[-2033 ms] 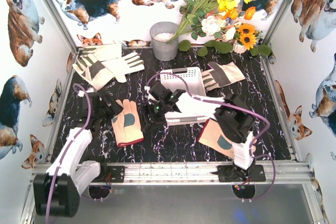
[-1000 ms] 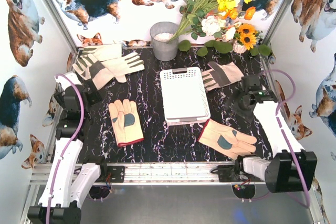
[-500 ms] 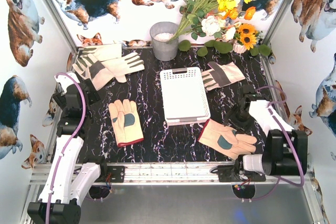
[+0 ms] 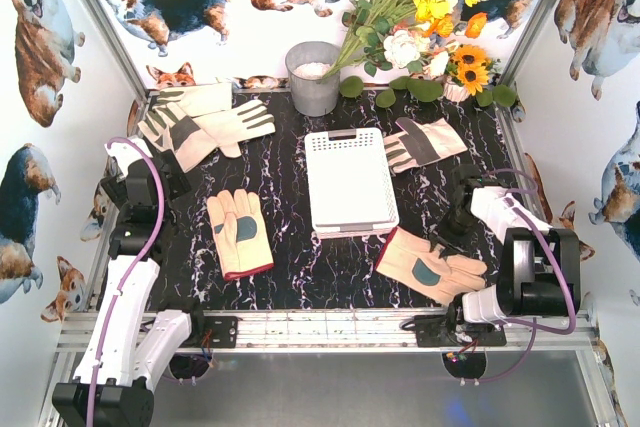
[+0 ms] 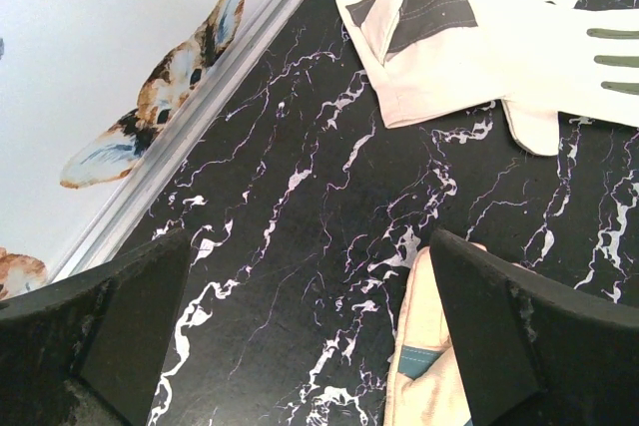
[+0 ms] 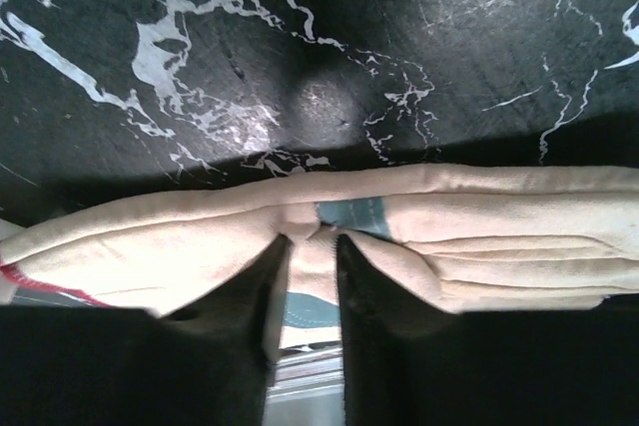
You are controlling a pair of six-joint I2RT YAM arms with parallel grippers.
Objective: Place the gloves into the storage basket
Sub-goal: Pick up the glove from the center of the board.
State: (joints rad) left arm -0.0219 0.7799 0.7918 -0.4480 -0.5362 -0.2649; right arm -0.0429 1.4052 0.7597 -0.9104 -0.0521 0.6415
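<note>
A peach glove (image 4: 432,267) with teal patches lies at the near right. My right gripper (image 4: 448,237) is down on its far edge; in the right wrist view the gripper (image 6: 313,246) pinches a raised fold of this glove (image 6: 479,236). The white storage basket (image 4: 318,187) sits mid-table with nothing in it. Another peach glove (image 4: 240,232) lies left of it, cream gloves (image 4: 200,122) lie at the back left, and one glove (image 4: 425,142) lies at the back right. My left gripper (image 4: 165,179) hangs open over bare table (image 5: 305,276), between the cream gloves (image 5: 479,37) and the peach glove (image 5: 424,366).
A grey round bucket (image 4: 313,77) and a bunch of flowers (image 4: 420,17) stand at the back. Printed walls close in both sides, and a metal rail (image 4: 330,325) runs along the near edge.
My right arm has moved from the white basket to the near-right glove, and its jaws have narrowed onto a fold of it. The left arm has risen and pulled back toward the left wall.
</note>
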